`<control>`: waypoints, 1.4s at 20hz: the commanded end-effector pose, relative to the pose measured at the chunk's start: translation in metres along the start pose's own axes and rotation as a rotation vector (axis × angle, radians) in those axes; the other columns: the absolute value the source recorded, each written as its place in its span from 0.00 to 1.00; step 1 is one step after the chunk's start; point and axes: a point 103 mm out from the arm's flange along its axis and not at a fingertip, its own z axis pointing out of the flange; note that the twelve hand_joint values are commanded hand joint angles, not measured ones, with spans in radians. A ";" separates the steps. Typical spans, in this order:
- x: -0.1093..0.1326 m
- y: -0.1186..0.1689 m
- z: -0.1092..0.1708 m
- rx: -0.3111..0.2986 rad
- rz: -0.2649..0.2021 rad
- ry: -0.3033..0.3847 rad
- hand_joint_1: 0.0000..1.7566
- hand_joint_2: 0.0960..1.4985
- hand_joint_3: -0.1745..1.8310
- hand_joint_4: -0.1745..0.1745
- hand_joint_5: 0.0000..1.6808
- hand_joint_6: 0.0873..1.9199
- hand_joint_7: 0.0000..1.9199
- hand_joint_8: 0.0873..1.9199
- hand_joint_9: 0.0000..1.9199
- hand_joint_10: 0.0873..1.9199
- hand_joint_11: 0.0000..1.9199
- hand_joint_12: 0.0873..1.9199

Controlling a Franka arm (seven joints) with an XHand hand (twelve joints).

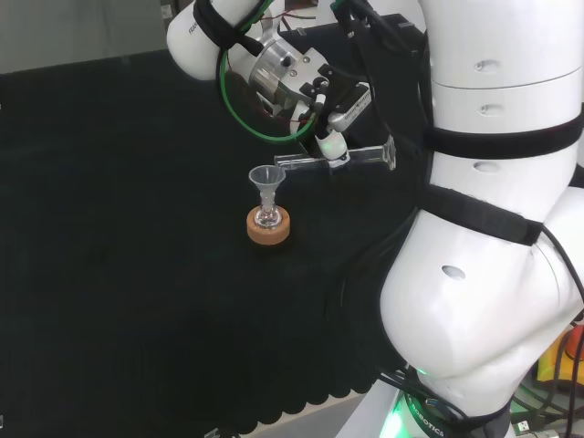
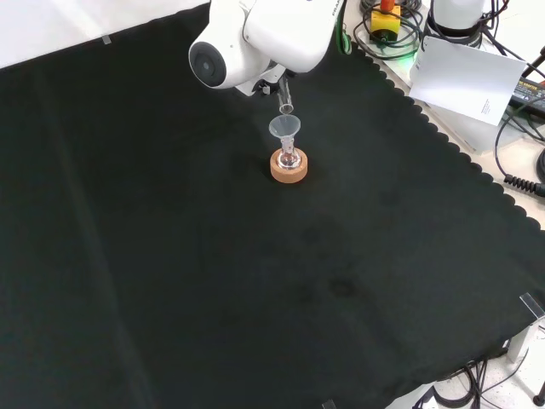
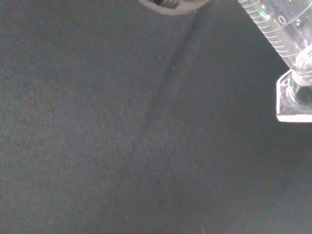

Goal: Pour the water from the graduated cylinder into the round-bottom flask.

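Glass graduated cylinder (image 1: 333,160) lies near horizontal — mouth toward the funnel (image 1: 265,180).

Lab: black cloth (image 2: 170,256) bench, glass flask (image 2: 289,158), funnel (image 2: 285,129).

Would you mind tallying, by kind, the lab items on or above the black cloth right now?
Graduated cylinder: 1, tipped nearly level in the hand
Funnel: 1, in the flask's neck
Round-bottom flask: 1
Cork ring stand: 1
Total: 4
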 end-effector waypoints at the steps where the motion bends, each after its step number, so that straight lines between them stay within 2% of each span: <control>1: 0.007 0.002 -0.001 -0.055 -0.024 0.031 0.79 0.70 0.09 0.00 0.58 0.49 0.47 0.54 0.60 0.40 0.55 0.42; 5: 0.001 0.003 0.004 -0.114 -0.056 0.073 0.79 0.70 0.09 0.00 0.58 0.49 0.47 0.54 0.60 0.40 0.55 0.42; 10: -0.011 0.005 0.010 -0.186 -0.118 0.183 0.79 0.71 0.09 0.00 0.58 0.49 0.47 0.54 0.59 0.40 0.55 0.42; 15: -0.028 0.004 0.016 -0.243 -0.149 0.258 0.79 0.71 0.09 0.00 0.58 0.49 0.46 0.54 0.59 0.41 0.55 0.42; 17: -0.037 0.005 0.019 -0.271 -0.173 0.307 0.79 0.71 0.09 0.00 0.58 0.49 0.46 0.55 0.59 0.41 0.55 0.42; 23: -0.061 0.018 0.023 -0.432 -0.242 0.453 0.79 0.71 0.09 0.00 0.58 0.49 0.46 0.55 0.59 0.41 0.55 0.43; 28: -0.069 0.031 0.014 -0.529 -0.305 0.506 0.79 0.71 0.09 0.00 0.58 0.49 0.46 0.55 0.59 0.41 0.55 0.43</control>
